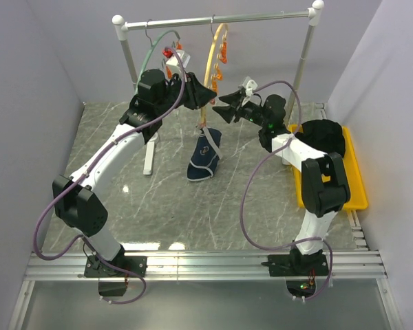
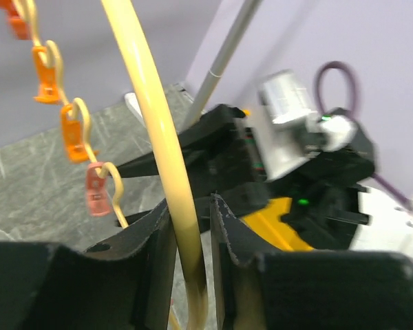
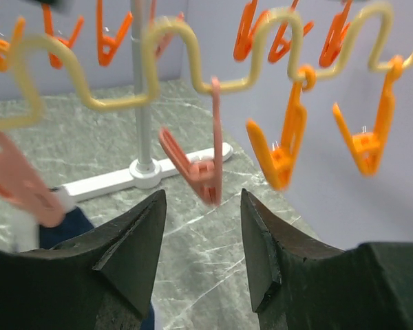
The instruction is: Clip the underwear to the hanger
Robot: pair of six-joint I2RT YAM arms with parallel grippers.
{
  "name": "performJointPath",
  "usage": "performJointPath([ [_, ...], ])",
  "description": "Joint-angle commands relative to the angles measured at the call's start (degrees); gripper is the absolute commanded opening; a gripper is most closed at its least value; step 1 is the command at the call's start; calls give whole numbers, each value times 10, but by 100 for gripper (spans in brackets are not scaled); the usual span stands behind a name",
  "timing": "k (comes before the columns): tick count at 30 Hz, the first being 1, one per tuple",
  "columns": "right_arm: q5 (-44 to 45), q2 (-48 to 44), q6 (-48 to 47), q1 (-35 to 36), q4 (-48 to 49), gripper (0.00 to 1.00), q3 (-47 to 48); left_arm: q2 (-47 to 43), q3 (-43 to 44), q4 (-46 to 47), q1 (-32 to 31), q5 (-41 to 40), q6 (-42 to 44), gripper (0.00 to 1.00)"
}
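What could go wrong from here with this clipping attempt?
The left gripper pinches only the thin rim of the hanger, which may swing or twist under pressure.
The underwear seems to hang by one corner, so a jolt might drop it.
The open right gripper could knock the clip just ahead of its fingers aside.

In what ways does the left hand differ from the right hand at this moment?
The left hand is shut on the yellow hanger, its arc between the fingers; the right hand is open and holds nothing. The left hand grips low on the arc; the right hand faces a pale red clip just ahead of its gap. Both are black and meet at the same hanger.
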Motion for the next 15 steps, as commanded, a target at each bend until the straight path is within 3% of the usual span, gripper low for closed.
performJointPath([
  [1, -17, 29, -18, -4, 45, 55, 38, -1, 3, 37, -4, 37, -27, 31],
  [15, -61, 79, 29, 14, 93, 57, 84, -9, -5, 41, -3, 67, -19, 32],
])
